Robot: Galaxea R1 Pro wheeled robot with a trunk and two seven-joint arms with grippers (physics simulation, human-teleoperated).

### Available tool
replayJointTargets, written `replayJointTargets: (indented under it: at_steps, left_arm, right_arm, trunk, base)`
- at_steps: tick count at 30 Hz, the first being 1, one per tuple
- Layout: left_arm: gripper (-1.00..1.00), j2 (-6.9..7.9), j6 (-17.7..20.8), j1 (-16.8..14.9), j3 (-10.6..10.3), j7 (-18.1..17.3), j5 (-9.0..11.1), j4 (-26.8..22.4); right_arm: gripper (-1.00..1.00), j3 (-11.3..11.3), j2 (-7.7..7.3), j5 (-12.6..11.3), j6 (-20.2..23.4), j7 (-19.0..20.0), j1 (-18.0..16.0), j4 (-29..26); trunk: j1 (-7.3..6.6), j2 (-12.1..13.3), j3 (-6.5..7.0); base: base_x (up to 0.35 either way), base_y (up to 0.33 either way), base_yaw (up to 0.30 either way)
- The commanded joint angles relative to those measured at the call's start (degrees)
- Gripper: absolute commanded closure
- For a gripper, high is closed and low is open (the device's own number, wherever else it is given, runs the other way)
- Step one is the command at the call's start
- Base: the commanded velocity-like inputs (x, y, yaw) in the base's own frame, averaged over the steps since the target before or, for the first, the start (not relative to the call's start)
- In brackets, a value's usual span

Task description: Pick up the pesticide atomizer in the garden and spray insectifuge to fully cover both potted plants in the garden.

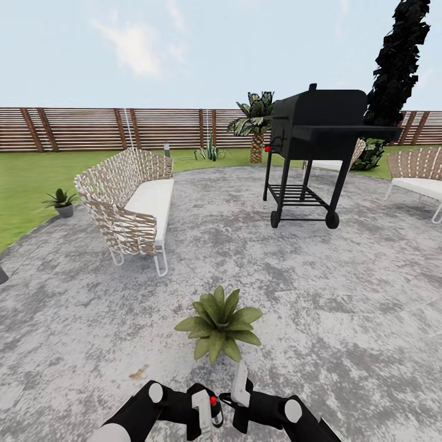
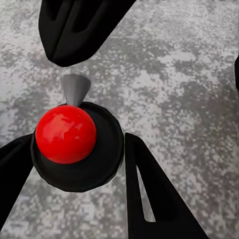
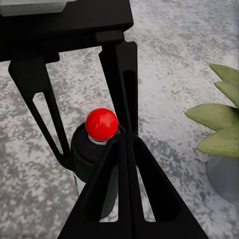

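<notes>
Far left, a small potted plant point(image 1: 60, 201) sits at the patio point(image 1: 344, 294) edge by the lawn point(image 1: 24, 184); a woven sofa point(image 1: 132, 199) stands just right of it. Open grey stone lies between sofa and black grill point(image 1: 316, 144) at far right. A slatted fence point(image 1: 92, 127) bounds the garden. Near centre, the second potted plant point(image 1: 219, 321) stands just beyond both arms. Left gripper point(image 1: 205, 412) is clamped around the pesticide atomizer point(image 1: 215, 410), upright, red top up. Right gripper point(image 1: 240, 393) sits beside it; its fingers are closed together.
</notes>
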Motion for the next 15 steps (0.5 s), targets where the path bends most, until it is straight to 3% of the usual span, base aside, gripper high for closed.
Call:
replayJointTargets:
  at_steps: [1,15]
  left_arm:
    - [1.0,-0.08,-0.17,-0.02,0.49,-0.29,-0.4,-0.07]
    - [1.0,-0.09,-0.16,-0.02,0.49,-0.28,0.59,-0.08]
  right_arm:
    - [1.0,-0.07,0.01,0.54,-0.31,-0.03,-0.02,-0.04]
    - [1.0,-0.07,0.01,0.55,-0.31,-0.03,0.0,-0.04]
  trunk:
    - [-0.01,-0.02,-0.05]
    - [-0.01,-0.02,-0.05]
  base:
    - [0.0,0.0,0.0]
    - [0.0,0.0,0.0]
